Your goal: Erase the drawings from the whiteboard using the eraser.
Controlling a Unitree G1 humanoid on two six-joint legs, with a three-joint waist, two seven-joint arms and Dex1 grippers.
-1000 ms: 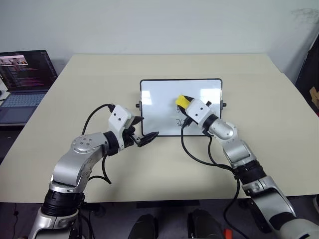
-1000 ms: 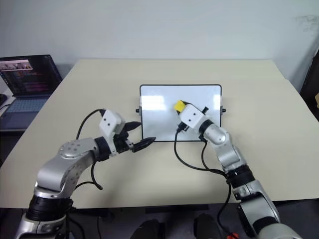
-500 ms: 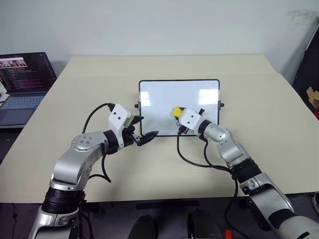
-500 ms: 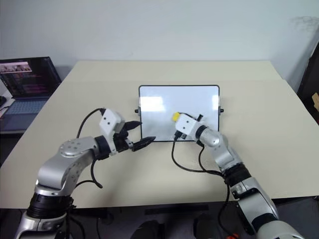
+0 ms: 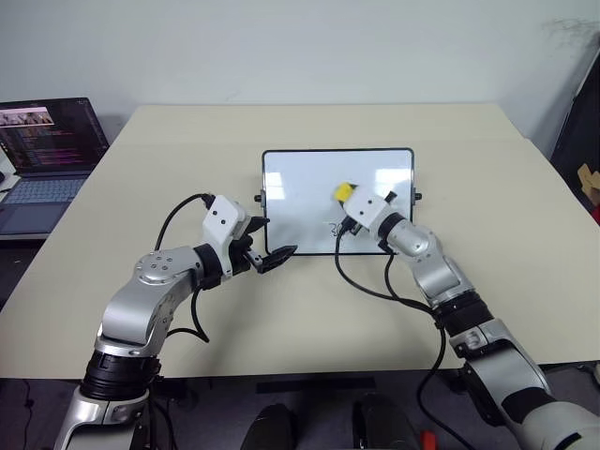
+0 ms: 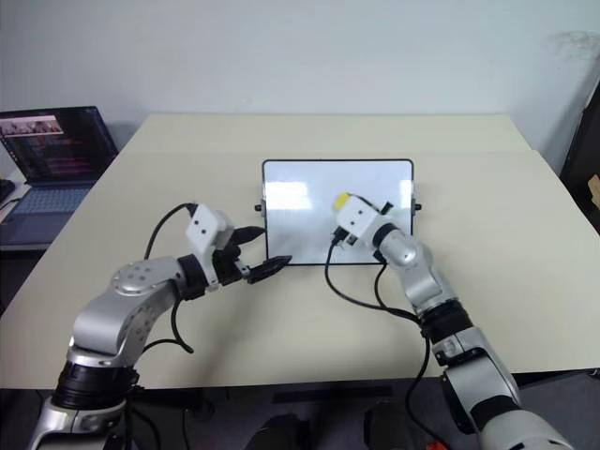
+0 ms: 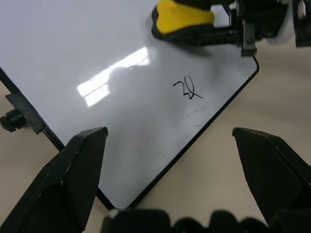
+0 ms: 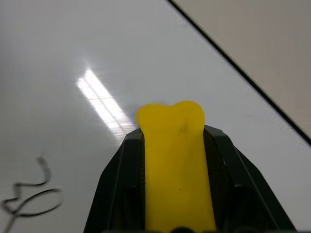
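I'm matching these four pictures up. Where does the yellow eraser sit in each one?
Left eye view: eraser on the whiteboard, right of centre.
Right eye view, same spot.
Left wrist view, at the top edge.
Right wrist view, bottom centre, between the right gripper's fingers.
Shared landmark: the scribble.

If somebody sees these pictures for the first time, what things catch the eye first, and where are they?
The bright yellow eraser, clamped in the right gripper, stands out against the glossy whiteboard at the middle of the beige table. Just below the eraser one dark scribble remains on the board. The left gripper hangs open at the board's lower left corner, and a lit laptop sits far left.
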